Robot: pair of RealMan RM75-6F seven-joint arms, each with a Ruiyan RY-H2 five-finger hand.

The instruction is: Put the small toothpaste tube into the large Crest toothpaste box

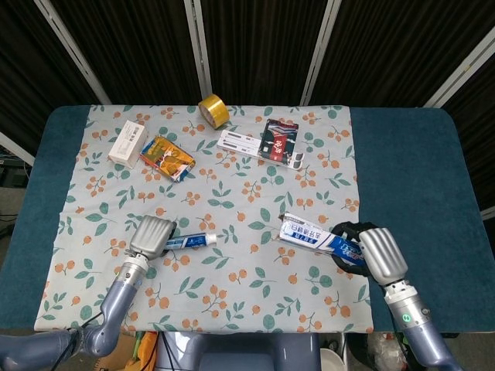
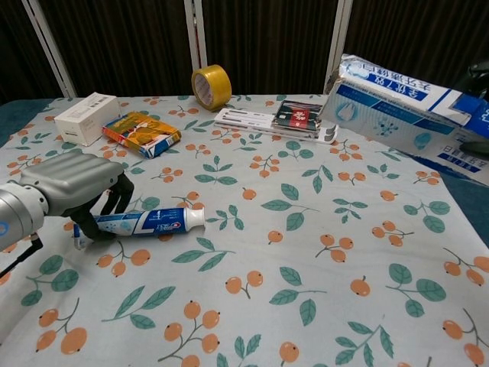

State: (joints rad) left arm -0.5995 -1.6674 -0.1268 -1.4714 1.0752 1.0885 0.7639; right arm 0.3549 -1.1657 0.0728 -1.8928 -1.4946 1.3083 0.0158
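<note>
left hand (image 1: 151, 236): silver shell, black fingers (image 2: 114, 200) | right hand (image 1: 379, 255): same | forearms blue-grey

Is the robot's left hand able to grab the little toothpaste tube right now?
Probably yes. The left hand is already curled over the tail end of the small toothpaste tube, and nothing lies in its way.

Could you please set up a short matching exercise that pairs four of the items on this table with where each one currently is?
Things:
1. small toothpaste tube
2. large Crest toothpaste box
3. yellow tape roll
4. white box

Places:
A. far edge of the cloth, near the middle
B. held off the table by the right robot hand
C. far-left part of the cloth, beside an orange packet
D. under the fingers of the left robot hand

Pairs: 1-D, 2-B, 3-A, 4-C
</note>
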